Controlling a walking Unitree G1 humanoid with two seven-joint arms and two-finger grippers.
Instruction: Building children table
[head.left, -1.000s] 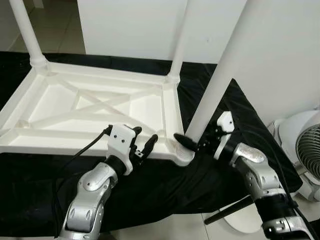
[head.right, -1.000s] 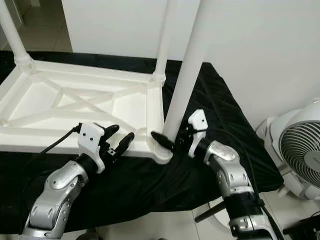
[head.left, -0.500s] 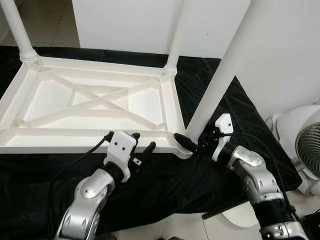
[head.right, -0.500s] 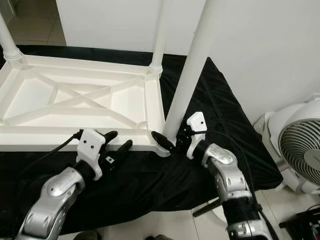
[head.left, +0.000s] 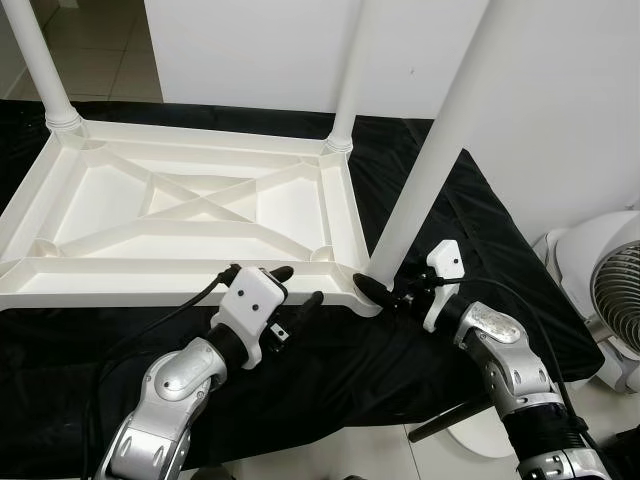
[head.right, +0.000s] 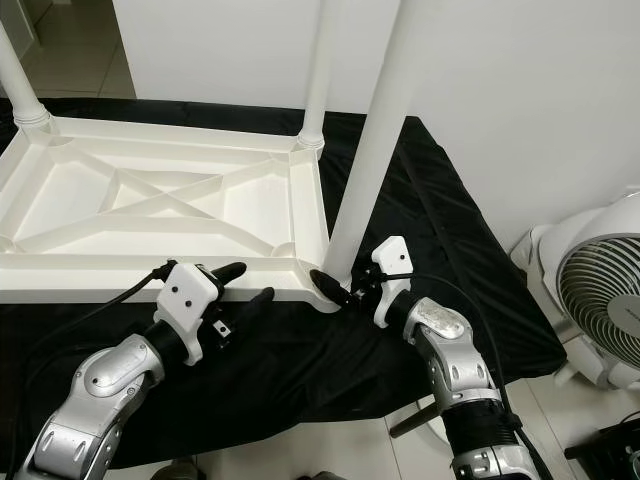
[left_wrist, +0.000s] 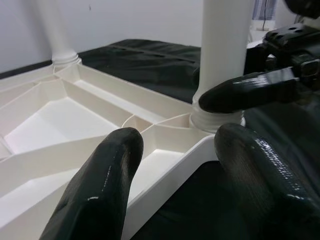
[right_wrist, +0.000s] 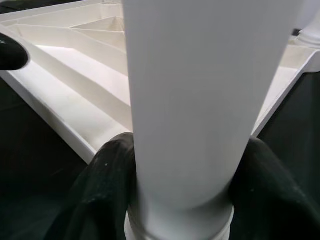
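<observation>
So, going left to right: the upside-down white tabletop (head.left: 190, 215) lies on the black cloth (head.left: 330, 370) with its ribbed underside facing up. A leg (head.left: 40, 60) stands in the far left corner socket, and another leg (head.left: 347, 75) in the far right one. The near left corner socket (head.left: 40, 247) is out of view, so I can't tell whether there's a leg in it.

The left gripper (head.left: 290, 295) sits at the near edge of the tabletop, fingers spread apart and holding nothing. One finger rests over the rim and the other hangs just off it above the cloth. Compared with a second ago it has slid a bit back toward the robot and along the edge, so it reads more like a loose brace than a grip.

Over at the near right corner, the right gripper (head.right: 345, 290) is closed around the very bottom of the third leg (head.left: 425, 170), right where it meets its socket (left_wrist: 216, 120). In the right wrist view both fingers (right_wrist: 100, 175) hug the tube just above the collar. A second ago that leg leaned more and the gripper sat a little higher on it; now it's lower and looks closer to seated, though still tilted. My guess is it's mid push-in, so the leg isn't locked yet. A white fan (head.right: 600, 300) stands on the floor off to the right.
</observation>
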